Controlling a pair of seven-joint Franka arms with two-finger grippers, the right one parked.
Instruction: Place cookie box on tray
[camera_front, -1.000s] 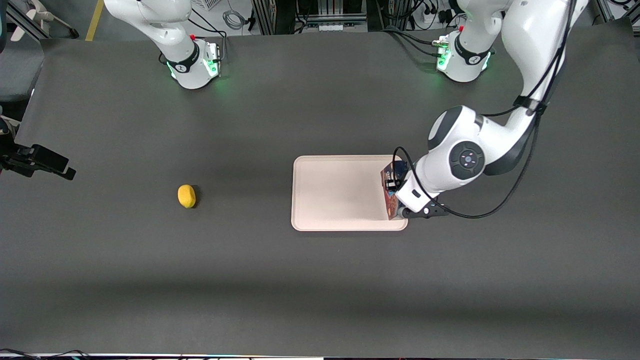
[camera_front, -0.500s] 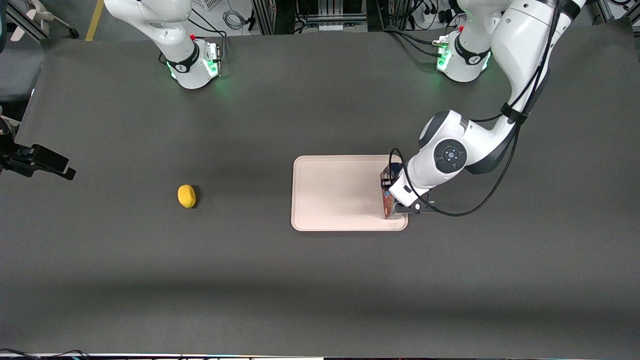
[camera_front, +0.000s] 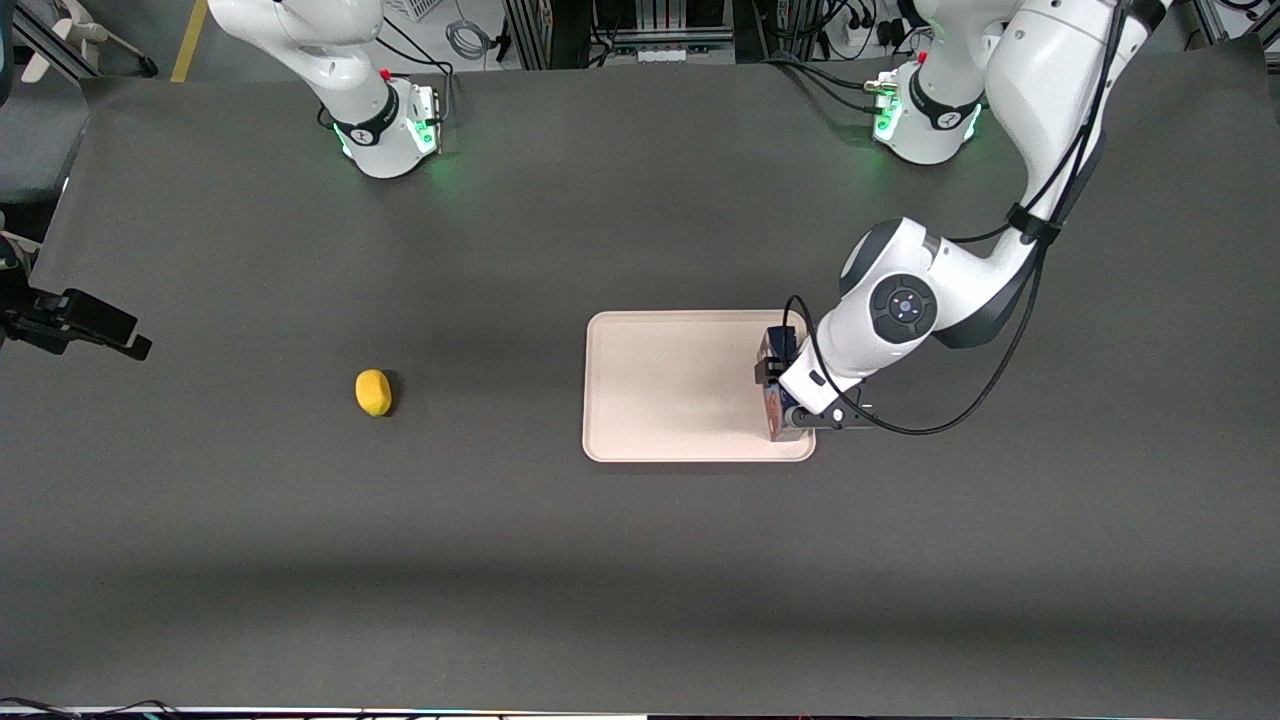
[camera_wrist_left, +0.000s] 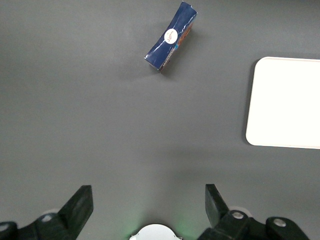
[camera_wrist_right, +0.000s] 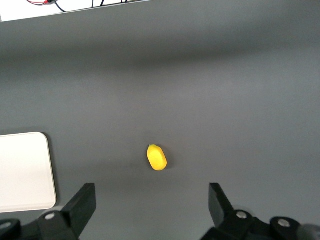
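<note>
The cookie box (camera_front: 772, 402), directly beneath the tool (camera_front: 782, 376) (grip state indeterminable), should be seated flat inside the tray (camera_front: 660, 385) rim before release.

- The cookie box (camera_front: 772, 398) is dark navy with brown cookie pictures and 1 round white-and-red logo.
- The tray (camera_front: 660, 385) is plain pale pink.
- The gripper (camera_front: 786, 402), black on a white arm, is over the box at the tray's edge toward the working arm's end.
- The lump (camera_front: 373, 391) is yellow.
- The table (camera_front: 500, 560) is dark grey.
</note>
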